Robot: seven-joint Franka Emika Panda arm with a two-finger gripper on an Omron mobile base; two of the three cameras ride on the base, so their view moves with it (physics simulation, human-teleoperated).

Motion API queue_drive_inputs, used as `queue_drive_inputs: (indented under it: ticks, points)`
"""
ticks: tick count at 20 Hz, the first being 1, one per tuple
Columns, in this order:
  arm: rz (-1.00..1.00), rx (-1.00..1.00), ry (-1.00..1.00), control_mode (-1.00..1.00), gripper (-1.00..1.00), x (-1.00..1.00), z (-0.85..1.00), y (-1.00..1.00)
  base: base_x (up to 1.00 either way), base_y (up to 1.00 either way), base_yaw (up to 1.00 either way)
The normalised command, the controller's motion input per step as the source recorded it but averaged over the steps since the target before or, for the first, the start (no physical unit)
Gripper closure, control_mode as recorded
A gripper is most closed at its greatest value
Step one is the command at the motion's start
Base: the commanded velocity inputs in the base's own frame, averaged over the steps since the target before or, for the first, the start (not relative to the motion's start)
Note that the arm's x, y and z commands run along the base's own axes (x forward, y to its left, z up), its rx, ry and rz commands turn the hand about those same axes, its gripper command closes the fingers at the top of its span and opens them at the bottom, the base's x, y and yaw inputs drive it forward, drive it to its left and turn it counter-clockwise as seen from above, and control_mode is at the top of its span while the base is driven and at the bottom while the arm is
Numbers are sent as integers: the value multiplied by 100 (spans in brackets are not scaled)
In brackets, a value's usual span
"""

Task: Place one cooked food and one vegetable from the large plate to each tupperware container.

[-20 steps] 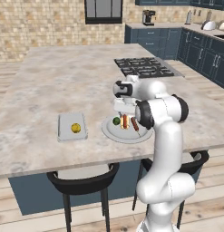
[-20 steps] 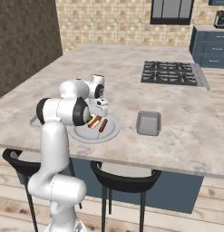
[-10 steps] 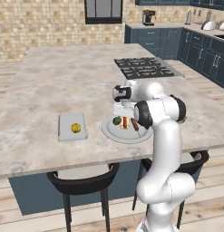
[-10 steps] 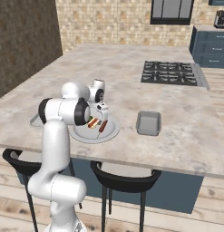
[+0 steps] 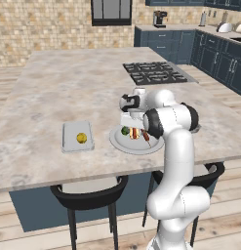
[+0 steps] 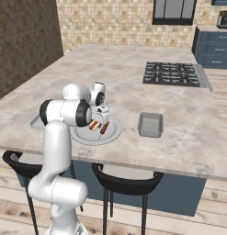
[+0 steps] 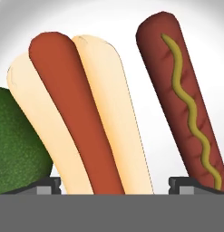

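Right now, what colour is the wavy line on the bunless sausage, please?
Mustard yellow squiggle on the dark brown sausage; hand view.

**Plate in the middle, a tray on each side**

On the counter (image 5: 53, 97), the plate (image 5: 123, 142) sits near the front edge. On it, a hot dog (image 7: 81, 113) lies between a green vegetable (image 7: 16, 145) and a sausage (image 7: 181, 95). One tray (image 5: 68, 144) lies left, another tray (image 6: 150, 124) right. The stove (image 5: 153, 72) is behind.
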Motion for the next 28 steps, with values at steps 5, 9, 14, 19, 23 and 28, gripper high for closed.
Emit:
queue_drive_inputs:
  ticks: [5,9,14,19,23,28]
  points:
    - [3,0,0,-100,-100,0,-30,8,0,0,0]
    - [10,0,0,-100,-100,-10,-28,9,0,0,0]
    - [10,0,0,-100,-100,-23,-30,0,0,0,0]
    - [11,-1,0,-100,-100,-16,-29,3,0,0,0]
    - [8,0,0,-100,-100,-1,-10,8,0,0,0]
    - [5,0,0,-100,100,0,-4,19,0,0,0]
